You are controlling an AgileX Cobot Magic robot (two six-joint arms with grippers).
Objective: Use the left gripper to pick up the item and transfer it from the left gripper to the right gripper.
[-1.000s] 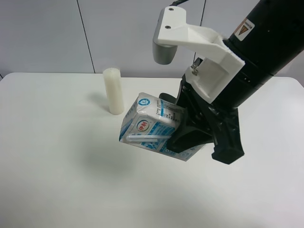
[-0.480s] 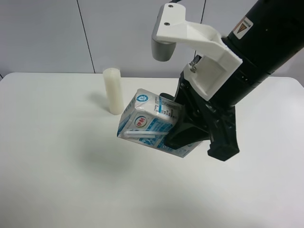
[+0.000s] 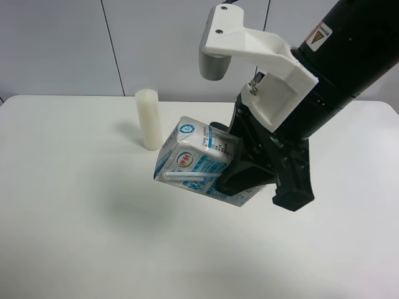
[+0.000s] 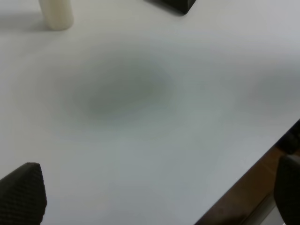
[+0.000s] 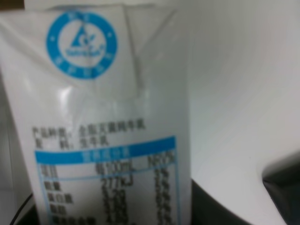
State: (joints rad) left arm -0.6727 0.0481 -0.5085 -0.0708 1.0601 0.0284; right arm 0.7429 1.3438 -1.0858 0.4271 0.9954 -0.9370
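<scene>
**Right tool carrying the carton beside the candle; left tool gaping empty**

The right tool (image 3: 252,180), matte black with blocky fingers, is gripping the carton (image 3: 196,163) and holding it tilted in the air above the table (image 3: 75,218). In the exterior high view the carton is hanging just beside the candle (image 3: 149,119), not touching it and sitting a little lower in the picture. A soft grey shadow is lying on the table below it.

The carton is a small boxy pack of glossy white card with light-blue print. A thin wrapped straw (image 3: 187,177) is running slantwise across one face. The right wrist view is showing a face of the carton (image 5: 103,117) up close, with a round blue emblem and a blue-framed table of small print. One black finger (image 5: 283,187) is showing off to the side, and how the pads are meeting the card is hidden.

An angular white bracket (image 3: 268,62) is jutting from the black arm, near a triangular warning sticker (image 3: 320,36).

The candle is standing upright, a plain waxy white cylinder.

The left tool (image 4: 154,192) is hanging spread open with nothing between its textured black fingertips (image 4: 23,197). It is hovering over the smooth white table (image 4: 187,93), well apart from the candle (image 4: 56,11).
</scene>
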